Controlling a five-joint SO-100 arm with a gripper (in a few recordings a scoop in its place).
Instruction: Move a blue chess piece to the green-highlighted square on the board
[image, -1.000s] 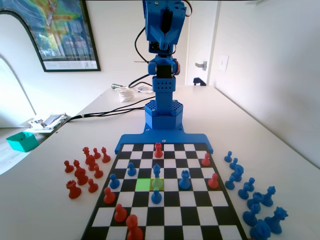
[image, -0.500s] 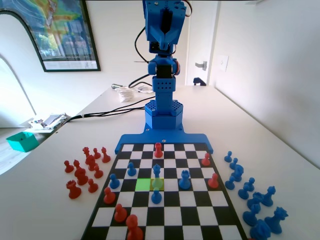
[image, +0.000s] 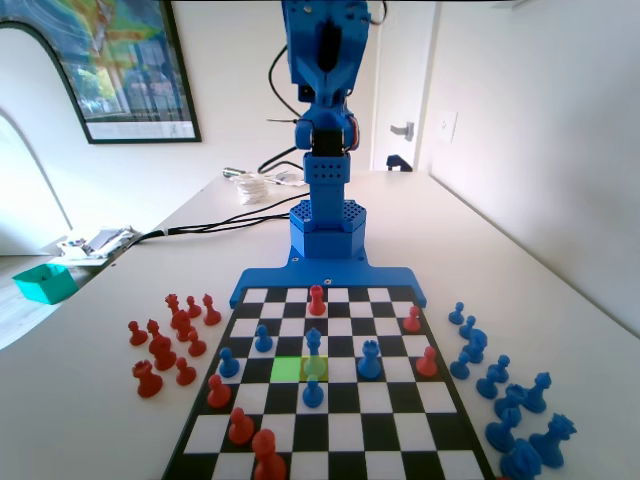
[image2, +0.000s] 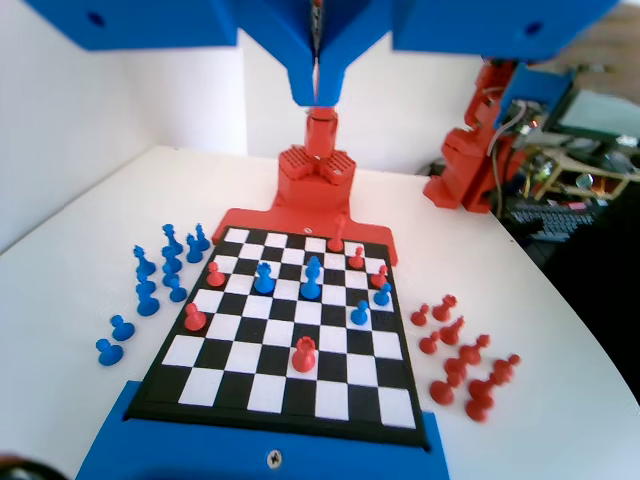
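1. White walls, a framed poster and a pale tabletop surround the board, which lies flat at the foot of the blue arm, well below the pincer.

2. From the wrist view, the pincer hangs high over the near end of the board with its two jaws pressed together to a thin seam and nothing between them. It is narrow and empty.

3. The blue chess piece stands upright far beneath the pincer and ahead of it, around mid-board. In the wrist view it is the slim piece almost straight below the jaw tips in the picture.

4. In the fixed view this piece seems to rest on the paler yellow-green square, and the green-highlighted square lies just beside it, to its left in that view. That square is bare.

5. A blue pawn stands just nearer the fixed camera than the slim piece, and a broader blue piece sits to its right in that view.

6. By my reading the task is at its start: the arm is raised and the pick not yet made.

7. The next move likely calls for spreading the jaws, descending over the slim piece's tip without brushing its neighbours, closing on it, then shifting one square sideways.
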